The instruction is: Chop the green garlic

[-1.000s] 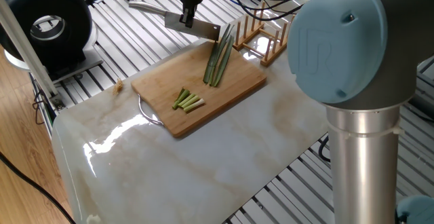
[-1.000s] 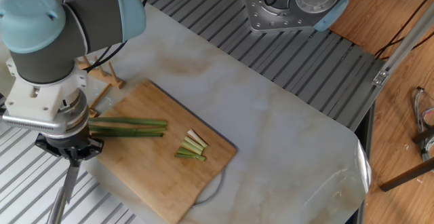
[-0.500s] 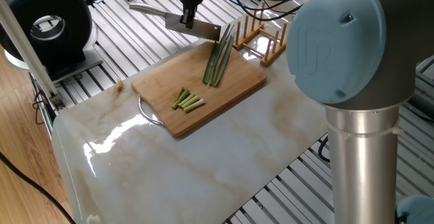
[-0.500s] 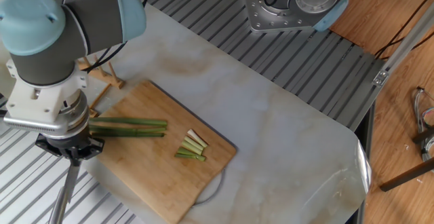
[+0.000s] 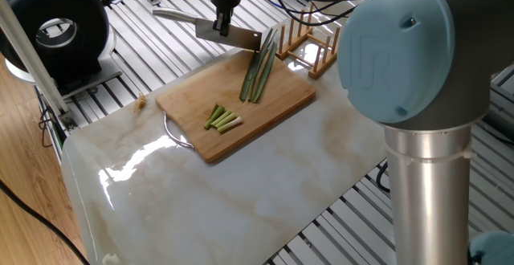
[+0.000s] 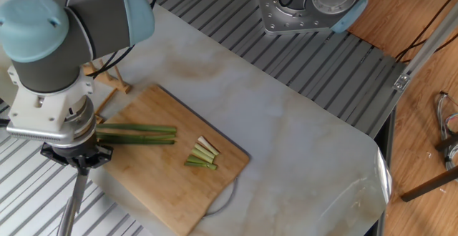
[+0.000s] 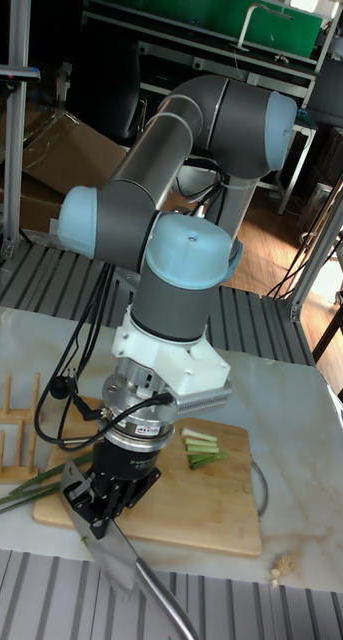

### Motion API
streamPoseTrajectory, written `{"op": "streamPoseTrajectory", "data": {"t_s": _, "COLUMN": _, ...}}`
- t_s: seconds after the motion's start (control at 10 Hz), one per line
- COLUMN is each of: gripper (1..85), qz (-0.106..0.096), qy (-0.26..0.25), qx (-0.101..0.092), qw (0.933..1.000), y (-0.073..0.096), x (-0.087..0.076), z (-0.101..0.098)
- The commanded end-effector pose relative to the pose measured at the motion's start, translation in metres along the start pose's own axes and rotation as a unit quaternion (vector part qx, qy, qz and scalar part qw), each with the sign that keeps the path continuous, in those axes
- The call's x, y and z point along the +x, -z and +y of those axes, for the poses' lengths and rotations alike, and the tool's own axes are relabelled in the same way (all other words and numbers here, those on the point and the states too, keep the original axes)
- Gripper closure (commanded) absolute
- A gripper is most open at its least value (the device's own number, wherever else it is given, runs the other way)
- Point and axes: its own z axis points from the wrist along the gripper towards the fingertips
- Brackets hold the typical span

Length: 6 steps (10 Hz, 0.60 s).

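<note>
Taking the cutting board [image 5: 233, 104] as the landmark and reading one fixed view from left to right: a black round device [image 5: 56, 28] stands well off the board's left, on the slatted frame beyond the marble tabletop [image 5: 241, 193]. Next comes the knife [image 5: 229, 32], its blade hanging in the air above the board's far edge, handle reaching away to the left. The tool [image 5: 221, 24] is clamped on the knife at the blade's spine, jaws narrow around it.

On the board's near-left part lies a small cluster of cut pieces [image 5: 222, 120], pale at one end. Toward the board's right far corner lie the long stalks of green garlic [image 5: 259, 71], side by side, their dark leaf ends running off the board toward the wooden peg rack [image 5: 309, 44] just beyond that corner.

The step in hand appears to be lining the blade up for the next cut. To do it well, the edge should come down square across the stalks, not along them, a short way in from their free ends nearest the cut pieces, so the new bits match the first ones. The blade should meet the board flat along its length so every stalk is severed, and descend clear of the rack.
</note>
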Motion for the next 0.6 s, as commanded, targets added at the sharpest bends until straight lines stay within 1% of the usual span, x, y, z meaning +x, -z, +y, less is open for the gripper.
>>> {"op": "streamPoseTrajectory", "data": {"t_s": 0.0, "gripper": 84.3, "qz": -0.004, "qy": -0.003, "qx": -0.006, "qw": 1.0, "y": 0.001, "x": -0.002, "z": 0.002}}
{"op": "streamPoseTrajectory", "data": {"t_s": 0.1, "gripper": 84.3, "qz": -0.007, "qy": 0.001, "qx": 0.0, "qw": 1.0, "y": 0.001, "x": -0.003, "z": -0.001}}
{"op": "streamPoseTrajectory", "data": {"t_s": 0.2, "gripper": 84.3, "qz": -0.009, "qy": 0.011, "qx": 0.013, "qw": 0.9998, "y": 0.002, "x": -0.004, "z": -0.008}}
{"op": "streamPoseTrajectory", "data": {"t_s": 0.3, "gripper": 84.3, "qz": -0.01, "qy": 0.025, "qx": 0.036, "qw": 0.999, "y": 0.008, "x": -0.007, "z": -0.018}}
{"op": "streamPoseTrajectory", "data": {"t_s": 0.4, "gripper": 84.3, "qz": 0.0, "qy": 0.025, "qx": 0.035, "qw": 0.9991, "y": 0.017, "x": -0.006, "z": -0.014}}
{"op": "streamPoseTrajectory", "data": {"t_s": 0.5, "gripper": 84.3, "qz": 0.011, "qy": 0.023, "qx": 0.023, "qw": 0.9994, "y": 0.027, "x": -0.003, "z": -0.004}}
